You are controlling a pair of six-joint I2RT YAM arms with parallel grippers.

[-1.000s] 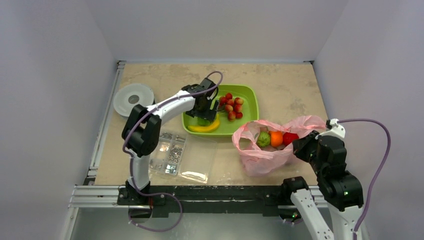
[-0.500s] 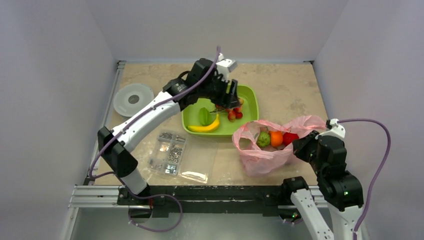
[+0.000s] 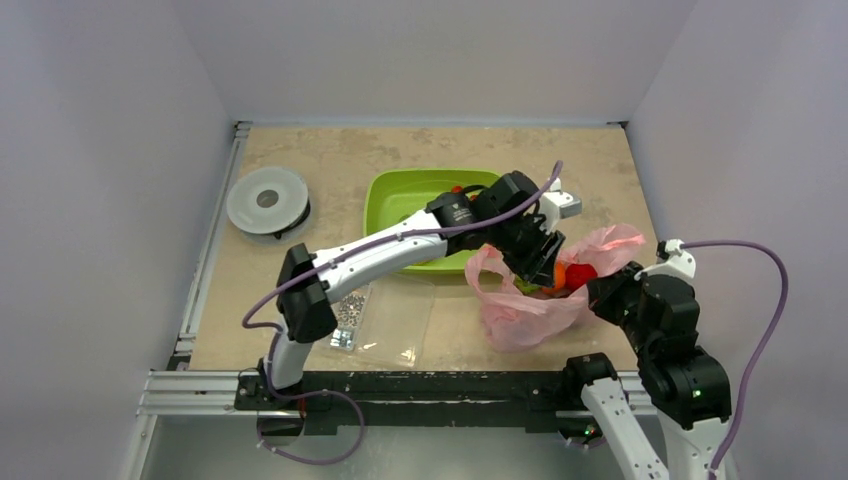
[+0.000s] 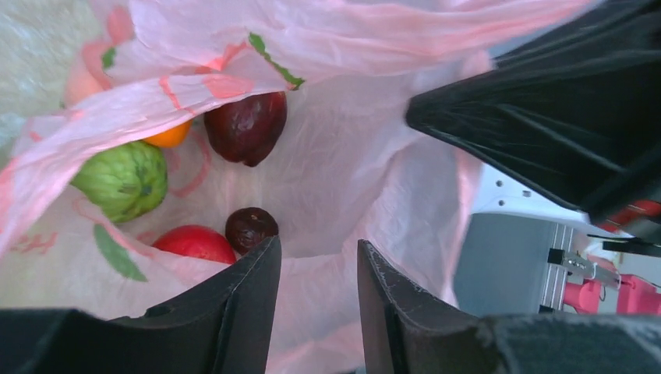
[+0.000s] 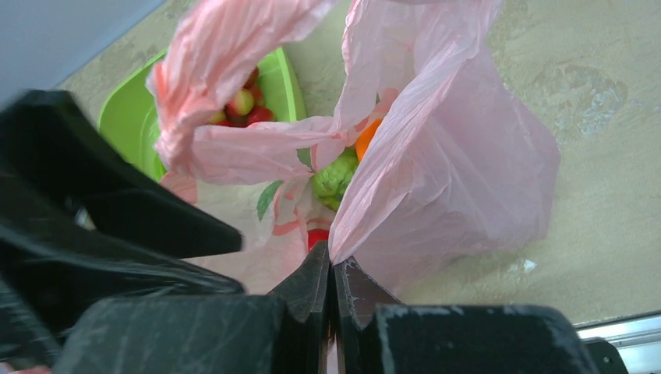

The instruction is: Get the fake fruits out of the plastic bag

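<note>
Bag sits just right of the tray, with the fruits inside it. Box of screws is in front of the tray, round reel way off left.

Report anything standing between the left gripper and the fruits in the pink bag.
Nothing solid. The left gripper, open, looks into the open bag, with the small dark fruit and maroon fruit bare ahead. Only a fold of bag film drapes partly over the orange fruit and green fruit.

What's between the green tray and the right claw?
The plastic bag, in the top view; the right gripper pinches its edge and the left gripper hangs over its mouth.
</note>
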